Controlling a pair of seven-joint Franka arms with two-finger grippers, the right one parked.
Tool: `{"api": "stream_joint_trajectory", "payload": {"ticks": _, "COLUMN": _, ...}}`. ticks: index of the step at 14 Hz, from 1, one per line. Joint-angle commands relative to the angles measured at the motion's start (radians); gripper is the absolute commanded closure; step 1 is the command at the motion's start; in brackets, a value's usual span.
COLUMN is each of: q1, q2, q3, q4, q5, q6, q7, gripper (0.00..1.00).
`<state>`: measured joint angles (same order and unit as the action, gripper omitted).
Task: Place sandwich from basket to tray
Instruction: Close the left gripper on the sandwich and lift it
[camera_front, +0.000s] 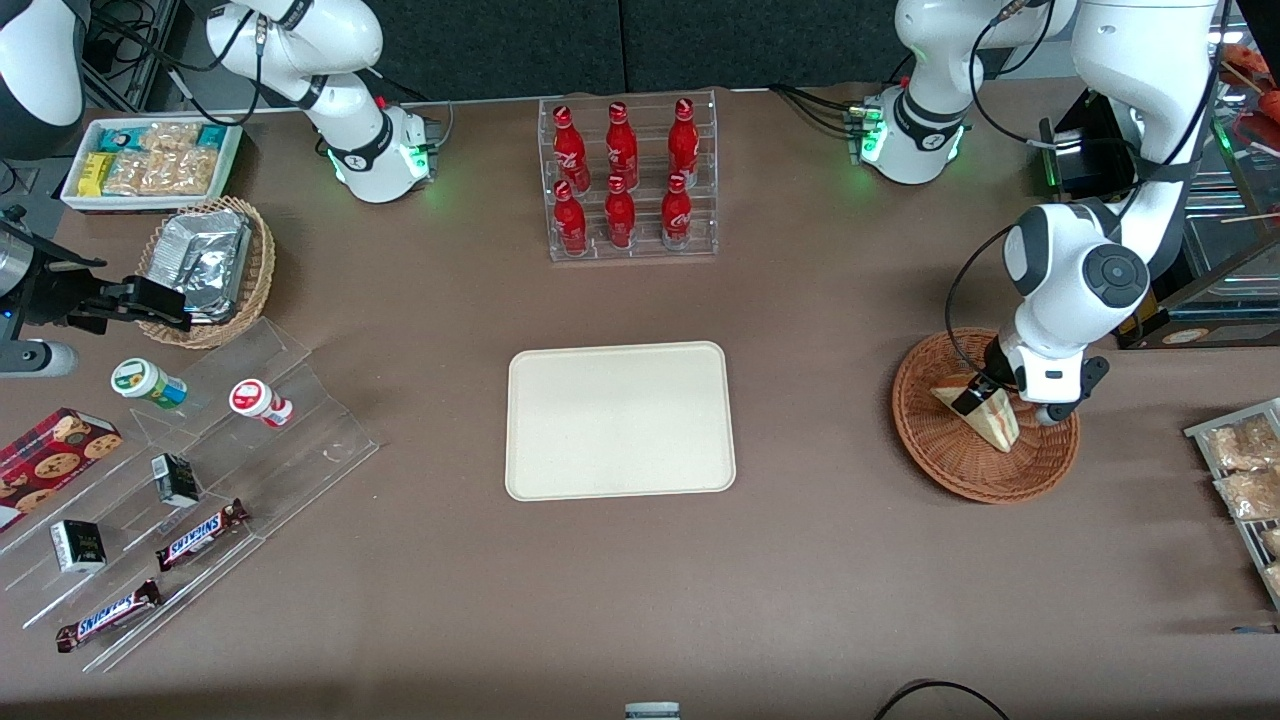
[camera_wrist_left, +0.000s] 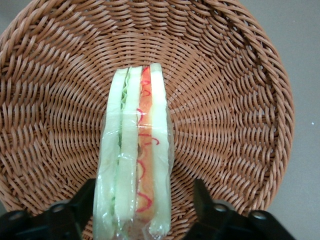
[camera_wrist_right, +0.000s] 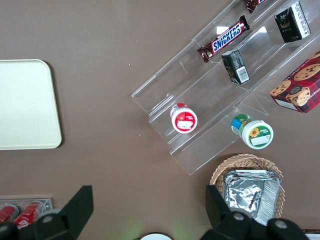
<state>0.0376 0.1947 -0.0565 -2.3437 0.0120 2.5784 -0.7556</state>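
Observation:
The sandwich (camera_front: 996, 424), a plastic-wrapped wedge of pale bread with red, green and yellow layers, stands on edge in the reddish-brown wicker basket (camera_front: 930, 445) toward the working arm's end of the table. My left gripper (camera_front: 1002, 400) is lowered into the basket and is open, one finger on each side of the sandwich. In the left wrist view, one finger (camera_wrist_left: 79, 206) is right against the wrap of the sandwich (camera_wrist_left: 134, 150), and the other finger (camera_wrist_left: 206, 201) stands off with a gap. The wicker of the basket (camera_wrist_left: 235, 110) fills the view. The cream tray (camera_front: 620, 420) lies bare at the table's middle.
A clear rack of red bottles (camera_front: 628, 180) stands farther from the front camera than the tray. Acrylic steps (camera_front: 190, 480) with snack bars and cups, a tan basket of foil packets (camera_front: 208, 268) and a white snack box (camera_front: 150, 162) sit toward the parked arm's end. Packets on a rack (camera_front: 1245, 470) lie beside the basket.

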Motion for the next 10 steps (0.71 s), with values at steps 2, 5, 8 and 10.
{"api": "stream_joint_trajectory", "payload": {"ticks": 2, "q1": -0.004, "q2": 0.0, "q3": 0.004, "q4": 0.001, "q5": 0.02, "q6": 0.012, "q7": -0.01, "gripper": 0.81}}
{"api": "stream_joint_trajectory", "payload": {"ticks": 5, "q1": -0.004, "q2": -0.043, "q3": 0.006, "q4": 0.009, "q5": 0.02, "q6": -0.009, "q7": -0.008, "gripper": 0.84}}
{"api": "stream_joint_trajectory", "payload": {"ticks": 8, "q1": -0.005, "q2": -0.103, "q3": 0.001, "q4": 0.097, "q5": 0.048, "q6": -0.214, "q7": 0.002, "gripper": 0.84}}
{"api": "stream_joint_trajectory", "payload": {"ticks": 10, "q1": -0.007, "q2": -0.115, "q3": -0.022, "q4": 0.212, "q5": 0.054, "q6": -0.399, "q7": -0.001, "gripper": 0.84}}
